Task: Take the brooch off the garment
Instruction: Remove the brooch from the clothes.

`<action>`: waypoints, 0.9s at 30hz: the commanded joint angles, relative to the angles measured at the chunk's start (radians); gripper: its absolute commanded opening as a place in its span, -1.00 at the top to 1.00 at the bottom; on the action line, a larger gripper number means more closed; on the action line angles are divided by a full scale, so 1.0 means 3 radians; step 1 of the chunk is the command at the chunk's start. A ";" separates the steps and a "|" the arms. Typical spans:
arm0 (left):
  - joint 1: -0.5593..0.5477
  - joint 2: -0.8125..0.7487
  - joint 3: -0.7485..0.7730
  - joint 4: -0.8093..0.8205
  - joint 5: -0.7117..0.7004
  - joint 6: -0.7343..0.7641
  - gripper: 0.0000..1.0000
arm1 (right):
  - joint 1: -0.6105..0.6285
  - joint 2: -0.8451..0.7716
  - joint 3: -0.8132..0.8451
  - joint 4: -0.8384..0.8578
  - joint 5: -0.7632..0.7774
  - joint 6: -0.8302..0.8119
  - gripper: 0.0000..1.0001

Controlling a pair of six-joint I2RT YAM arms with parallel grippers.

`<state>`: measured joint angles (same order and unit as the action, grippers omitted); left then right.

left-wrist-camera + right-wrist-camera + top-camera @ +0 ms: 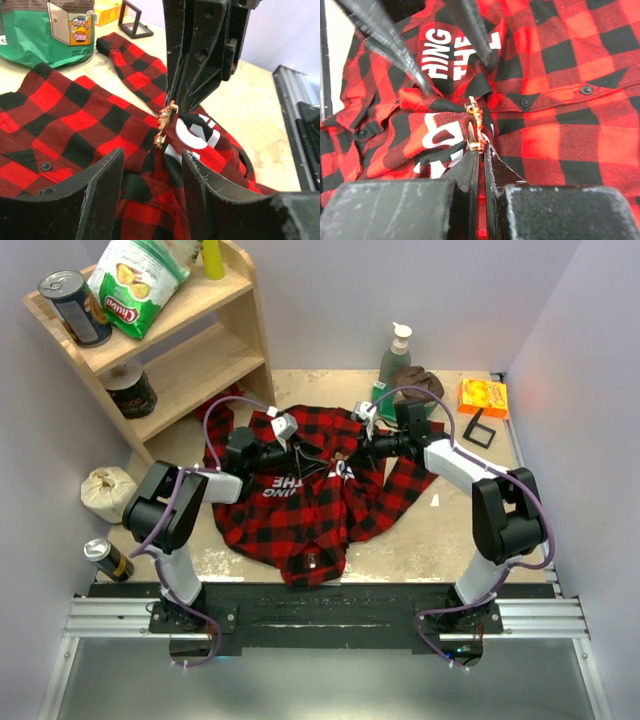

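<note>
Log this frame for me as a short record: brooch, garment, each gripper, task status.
brooch: gold-tan, on a raised fold by the white lettering
garment: red-and-black plaid shirt, crumpled
right gripper: jaws shut on the brooch
left gripper: jaws open, astride cloth beside the brooch
status: brooch gripped, apparently not yet detached

— Where did the garment lie?
— Mid-table, between the two arms. The shelf stood behind it to the left, the bottle behind it to the right.
— And the brooch?
— On a raised fold beside the lettering, at the right gripper tips, seemingly touching them.
</note>
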<state>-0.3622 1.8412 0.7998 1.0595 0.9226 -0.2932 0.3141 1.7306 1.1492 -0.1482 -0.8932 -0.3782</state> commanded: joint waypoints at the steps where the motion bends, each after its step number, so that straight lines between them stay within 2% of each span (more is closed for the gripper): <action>1: -0.0198 -0.0267 0.0167 -0.0607 -0.0360 0.0553 -0.08 | 0.0001 -0.0185 -0.0026 0.0238 0.0231 0.0059 1.00; 4: -0.0219 -0.0221 0.0192 -0.0484 -0.0324 0.0236 -0.01 | 0.0001 -0.0210 -0.0067 0.0350 0.0369 0.0156 1.00; 9: -0.0423 -0.0277 0.0335 -0.0990 -0.0656 0.0552 0.06 | 0.0001 -0.0236 -0.0123 0.0473 0.0513 0.0310 1.00; 18: -0.0628 -0.0226 0.0550 -0.1374 -0.1080 0.0502 0.11 | 0.0011 -0.0282 -0.0159 0.0581 0.0559 0.0432 1.00; 24: -0.0690 -0.0191 0.0632 -0.1497 -0.1132 0.0456 0.20 | 0.0032 -0.0318 -0.0216 0.0688 0.0559 0.0509 1.00; 27: -0.0690 -0.0196 0.0515 -0.1380 -0.0954 0.0395 0.21 | 0.0037 -0.0338 -0.0292 0.0836 0.0569 0.0626 1.00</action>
<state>-0.5591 1.8000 0.9539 0.6216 0.6037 -0.1638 0.3161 1.6852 1.0771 -0.0074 -0.7219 -0.2390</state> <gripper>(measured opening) 0.397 0.028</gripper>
